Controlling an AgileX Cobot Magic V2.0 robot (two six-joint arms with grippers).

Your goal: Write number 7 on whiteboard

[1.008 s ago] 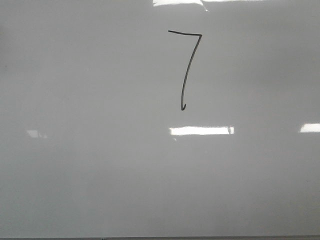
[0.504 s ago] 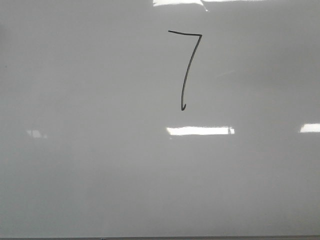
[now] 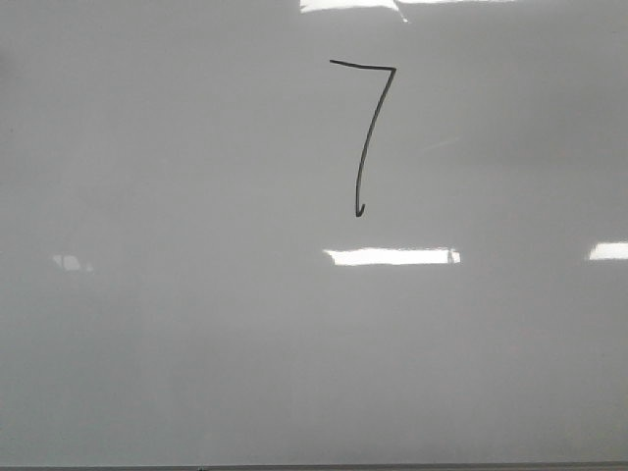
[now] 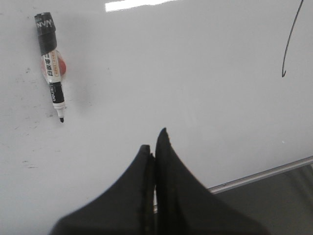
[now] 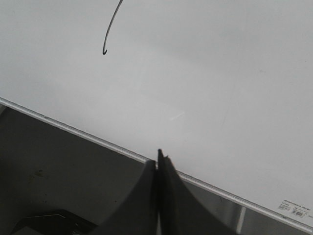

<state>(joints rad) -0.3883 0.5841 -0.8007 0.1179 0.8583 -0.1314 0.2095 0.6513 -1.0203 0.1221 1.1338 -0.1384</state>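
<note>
Number 7 (image 3: pixel 365 137) done on whiteboard (image 3: pixel 177 343). Both grippers (image 4: pixel 155 139) (image 5: pixel 160 155) pinched together, empty — marker (image 4: pixel 52 73) lying uncapped off beside left one. Could dry out, or smudge the board if bumped.

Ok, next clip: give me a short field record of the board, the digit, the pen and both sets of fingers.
board: whiteboard, glossy, light glare
digit: number 7, black line, top bar plus downstroke with a small end hook
pen: marker lying on the board, tip bare, cap on its back end, nothing holding it
left fingers: left gripper shut, empty
right fingers: right gripper shut, empty
</note>
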